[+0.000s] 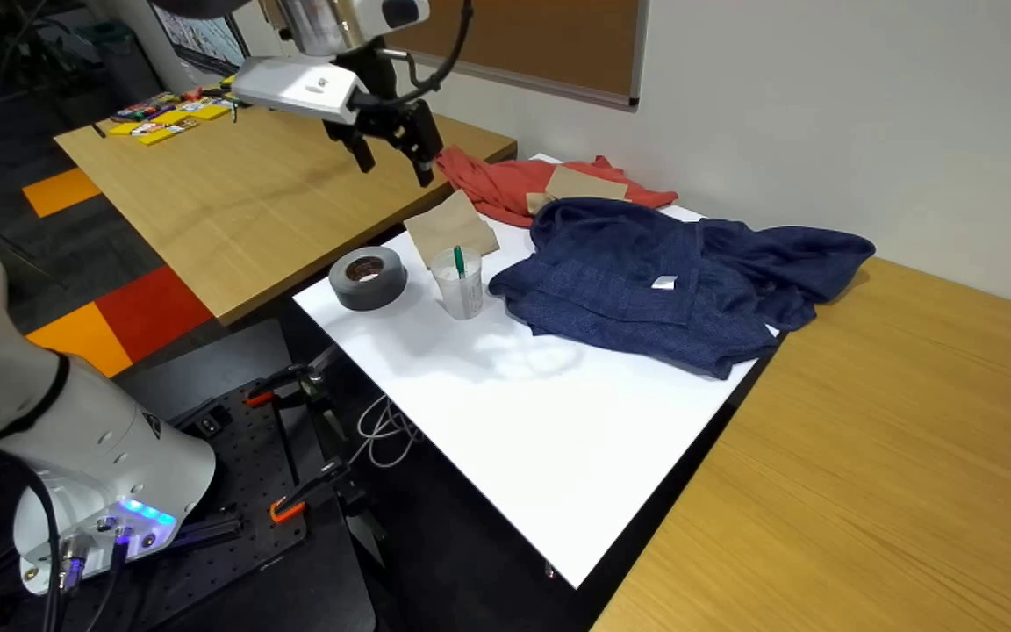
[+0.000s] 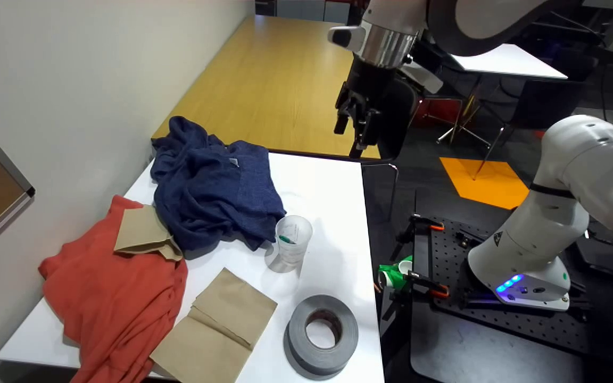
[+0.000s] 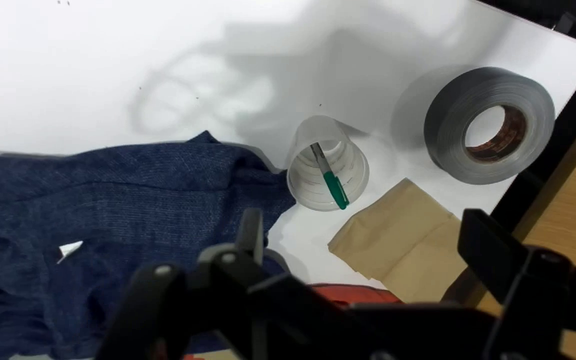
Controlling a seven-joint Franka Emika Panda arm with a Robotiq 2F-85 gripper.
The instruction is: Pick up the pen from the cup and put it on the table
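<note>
The pen [image 1: 459, 261] with a green cap stands tilted in the cup, cap end up, leaning on the rim. It also shows in an exterior view [image 2: 287, 240] and in the wrist view [image 3: 335, 190]. The cup [image 1: 460, 298] is small, translucent and upright on the white table [image 1: 541, 448]; it shows in the wrist view too [image 3: 318, 131]. My gripper [image 1: 395, 171] is open and empty, high above the table and apart from the cup. In the wrist view its two fingers [image 3: 360, 230] are wide apart, and the cup lies beyond their tips.
A grey tape roll [image 3: 490, 125] and a folded brown paper [image 3: 403, 240] lie near the cup. A dark blue cloth [image 1: 646, 272] lies right beside it. A red cloth [image 2: 120, 298] with another brown paper [image 2: 144, 231] lies by the wall. Wooden tables [image 1: 909, 456] adjoin.
</note>
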